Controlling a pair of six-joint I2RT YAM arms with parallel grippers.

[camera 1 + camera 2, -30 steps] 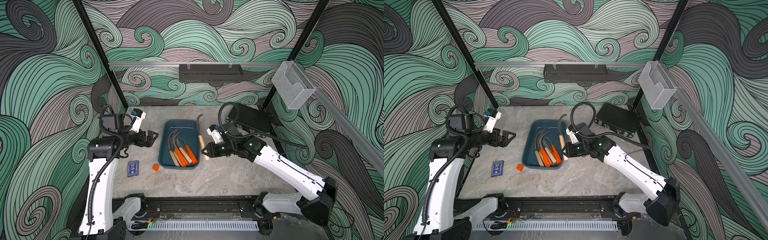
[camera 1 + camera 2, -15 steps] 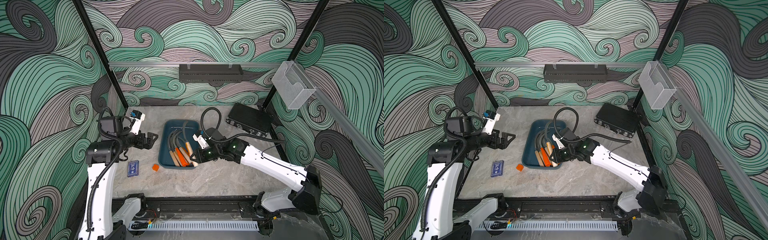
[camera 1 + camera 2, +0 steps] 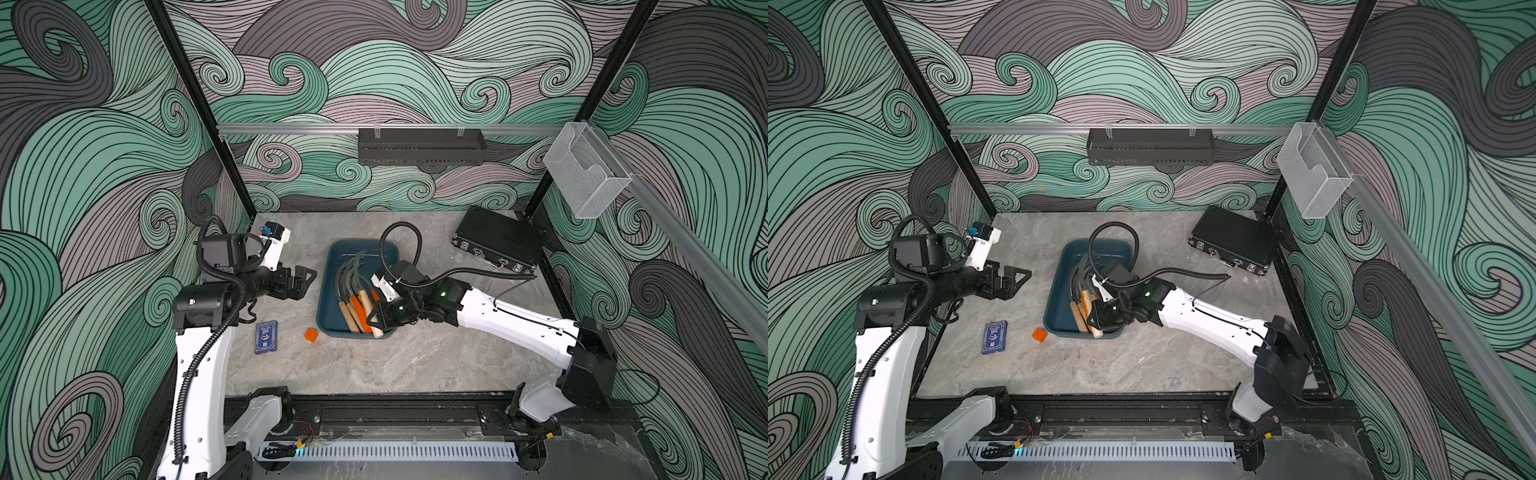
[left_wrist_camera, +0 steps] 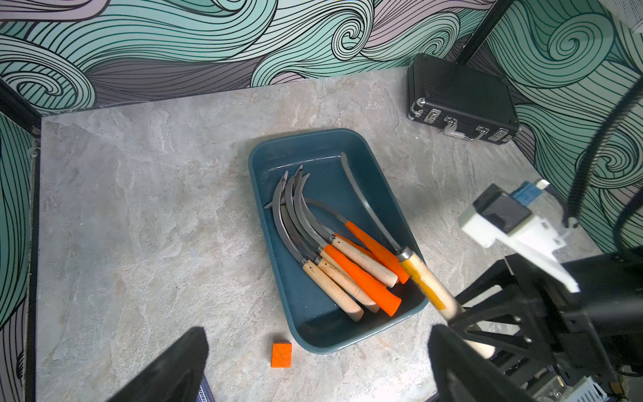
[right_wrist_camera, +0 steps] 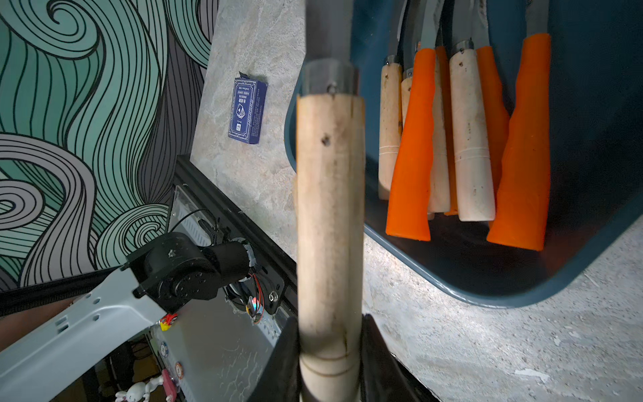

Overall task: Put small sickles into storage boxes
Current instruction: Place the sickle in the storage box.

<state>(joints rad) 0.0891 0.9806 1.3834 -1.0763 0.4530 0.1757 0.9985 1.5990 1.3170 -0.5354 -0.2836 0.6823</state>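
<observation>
The dark teal storage box stands mid-table. Several small sickles with orange and pale wooden handles lie inside it, blades pointing to the back. My right gripper is shut on the butt of one more wooden-handled sickle. That sickle's blade reaches along the box's right side, and its handle sticks out over the near right corner. My left gripper hovers open and empty, left of the box.
A small orange cube and a blue card box lie left of the storage box's near end. A black latch case sits back right. A clear bin and black shelf hang on the walls.
My right arm has carried the wooden-handled sickle leftward, from the table right of the box to over the box's right side and near corner. The left gripper has barely shifted.
</observation>
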